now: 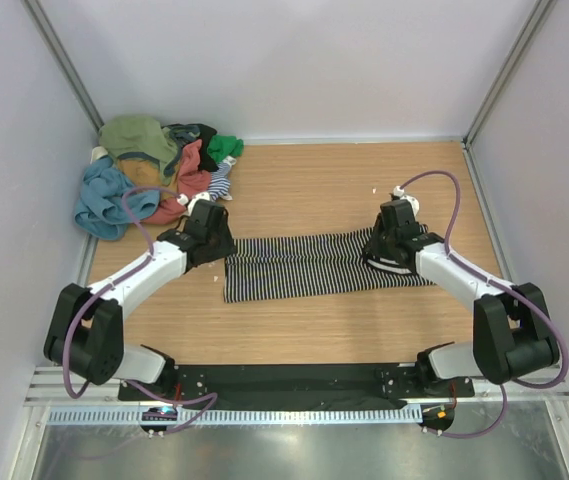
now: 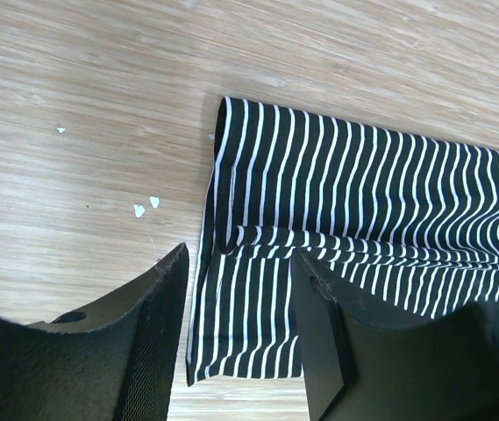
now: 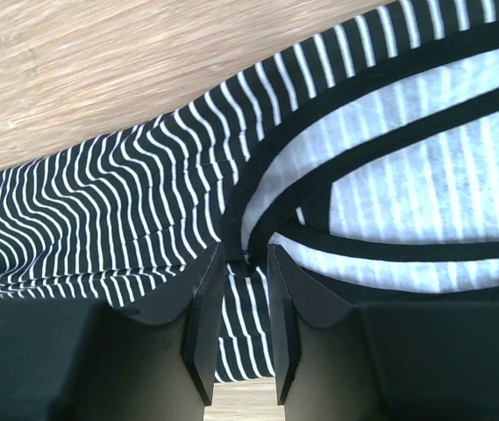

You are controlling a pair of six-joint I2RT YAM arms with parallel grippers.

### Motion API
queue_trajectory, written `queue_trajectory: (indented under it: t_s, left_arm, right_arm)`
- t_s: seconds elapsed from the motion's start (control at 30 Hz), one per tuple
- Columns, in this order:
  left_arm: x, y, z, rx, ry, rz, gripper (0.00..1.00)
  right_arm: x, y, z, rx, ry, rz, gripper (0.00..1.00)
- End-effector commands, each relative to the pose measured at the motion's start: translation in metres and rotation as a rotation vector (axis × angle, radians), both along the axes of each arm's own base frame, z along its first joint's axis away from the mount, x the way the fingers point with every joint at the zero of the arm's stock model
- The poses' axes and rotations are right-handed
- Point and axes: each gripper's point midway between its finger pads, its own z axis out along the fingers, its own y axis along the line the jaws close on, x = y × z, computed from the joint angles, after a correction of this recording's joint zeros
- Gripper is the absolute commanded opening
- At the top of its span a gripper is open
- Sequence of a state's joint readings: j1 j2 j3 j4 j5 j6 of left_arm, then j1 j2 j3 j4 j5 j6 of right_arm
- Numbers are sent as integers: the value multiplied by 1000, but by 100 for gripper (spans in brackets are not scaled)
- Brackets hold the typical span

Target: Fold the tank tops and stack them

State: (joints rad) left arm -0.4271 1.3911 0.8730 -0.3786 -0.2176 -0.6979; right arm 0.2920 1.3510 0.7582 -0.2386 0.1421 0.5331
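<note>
The black-and-white striped tank top (image 1: 314, 265) lies flat in a long band across the middle of the table. My left gripper (image 1: 222, 246) is open over its left hem end; in the left wrist view the hem (image 2: 249, 324) lies between my spread fingers (image 2: 240, 263), untouched. My right gripper (image 1: 378, 256) is at the strap end, its fingers close together (image 3: 245, 254) on the black-edged strap seam (image 3: 234, 254). The other tank tops lie in a pile at the back left: olive (image 1: 139, 135), coral (image 1: 190, 175), teal-blue (image 1: 104, 200), green (image 1: 226, 148).
White walls and metal frame posts (image 1: 64, 60) enclose the wooden table (image 1: 314, 180). A black rail (image 1: 294, 385) runs along the near edge between the arm bases. Small white flecks (image 2: 139, 210) lie on the wood left of the hem.
</note>
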Motion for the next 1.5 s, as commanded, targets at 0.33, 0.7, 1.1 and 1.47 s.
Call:
queue_trajectory:
  t_s: [0.33, 0.7, 1.1, 1.47]
  left_arm:
    - [12, -17, -25, 12, 73, -53, 23]
    - [-31, -8, -41, 24, 93, -70, 0]
    - [-34, -6, -26, 15, 51, -86, 13]
    - [-53, -8, -4, -33, 9, -120, 26]
  right_arm:
    - [12, 20, -20, -9, 53, 68, 20]
    - [-7, 12, -36, -16, 83, 49, 2]
    - [-6, 8, -26, -24, 62, 30, 1]
    - [-10, 4, -23, -30, 61, 19, 1]
